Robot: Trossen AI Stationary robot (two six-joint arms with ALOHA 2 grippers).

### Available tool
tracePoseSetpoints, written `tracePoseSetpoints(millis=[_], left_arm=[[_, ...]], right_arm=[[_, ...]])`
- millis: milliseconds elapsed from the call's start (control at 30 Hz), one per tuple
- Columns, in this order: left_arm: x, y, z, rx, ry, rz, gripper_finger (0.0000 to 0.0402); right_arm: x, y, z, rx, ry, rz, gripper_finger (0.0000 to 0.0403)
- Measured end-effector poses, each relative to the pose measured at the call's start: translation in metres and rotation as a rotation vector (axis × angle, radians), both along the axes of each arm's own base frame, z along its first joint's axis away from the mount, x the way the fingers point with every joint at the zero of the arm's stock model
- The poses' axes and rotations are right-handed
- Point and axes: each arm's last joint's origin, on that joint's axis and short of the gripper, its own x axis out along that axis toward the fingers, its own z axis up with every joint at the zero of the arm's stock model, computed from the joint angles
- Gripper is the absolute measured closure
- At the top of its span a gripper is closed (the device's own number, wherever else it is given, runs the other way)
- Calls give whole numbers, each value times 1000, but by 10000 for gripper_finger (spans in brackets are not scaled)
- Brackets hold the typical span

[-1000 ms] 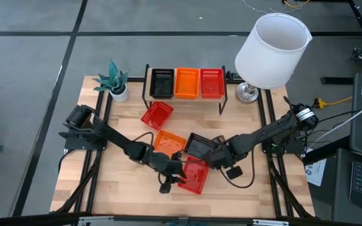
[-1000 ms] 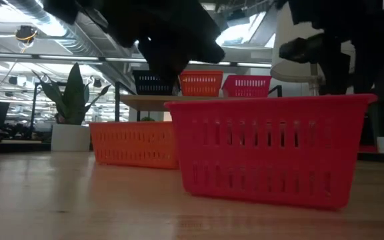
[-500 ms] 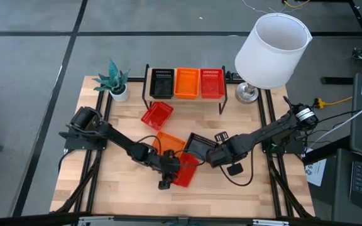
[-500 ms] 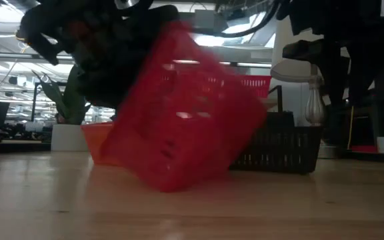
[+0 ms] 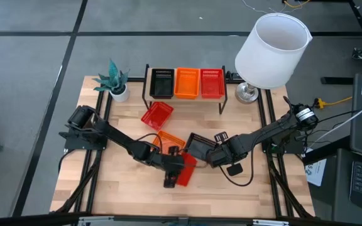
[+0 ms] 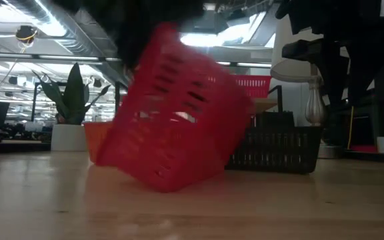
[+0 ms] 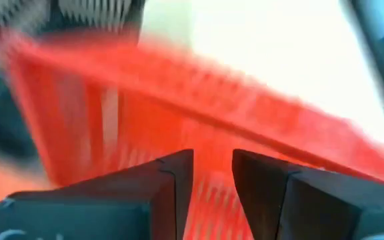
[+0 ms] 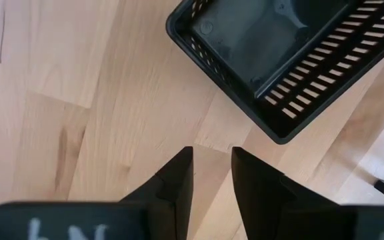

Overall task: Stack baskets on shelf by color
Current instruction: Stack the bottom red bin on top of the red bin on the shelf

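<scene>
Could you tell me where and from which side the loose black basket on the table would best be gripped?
Probably by its thin rim, from above. The black basket sits upright and open-topped on the table, so one finger can go inside and one outside. The wall facing the right gripper looks clear; the left gripper has the red basket tilted.

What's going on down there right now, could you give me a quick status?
Left gripper part open at red basket, tilted, one corner low. Right gripper empty beside black basket. Shelf holds black, orange, red. Nothing blocking.
</scene>
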Motion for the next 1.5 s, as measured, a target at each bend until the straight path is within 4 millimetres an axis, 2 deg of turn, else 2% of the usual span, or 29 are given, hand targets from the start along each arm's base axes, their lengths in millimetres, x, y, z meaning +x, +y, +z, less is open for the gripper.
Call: tracePoseSetpoints(millis=[133, 300, 533, 700, 867, 1067, 1167, 1233, 1333, 1500], left_arm=[[12, -11, 29, 51, -99, -77, 304], [11, -23, 41, 69, -51, -108, 304], [-10, -35, 30, 28, 207, -107, 304], [-3, -34, 6, -11, 288, -107, 311], [21, -26, -5, -103, 198, -225, 314], [47, -15, 5, -79, -105, -351, 314], [51, -8, 9, -67, -142, -348, 314], [47, -6, 5, -76, -64, -328, 315], [37, -4, 3, -67, 59, -308, 315], [20, 3, 11, 29, 186, -228, 315]], right_arm=[[0, 0, 0, 0, 0, 0, 301], [1, 1, 0, 12, -12, 0, 301], [4, 8, 0, 146, -14, 36, 301], [-1, 4, 0, 77, 31, 22, 301], [-11, -6, 9, -144, 69, -49, 301], [-38, -20, 43, -232, 33, -210, 301], [-53, -24, 62, -195, -45, -306, 301], [-62, -24, 73, -129, -94, -339, 301], [-68, -16, 85, 65, -168, -336, 301], [-57, 19, 96, 437, -286, -88, 301]])
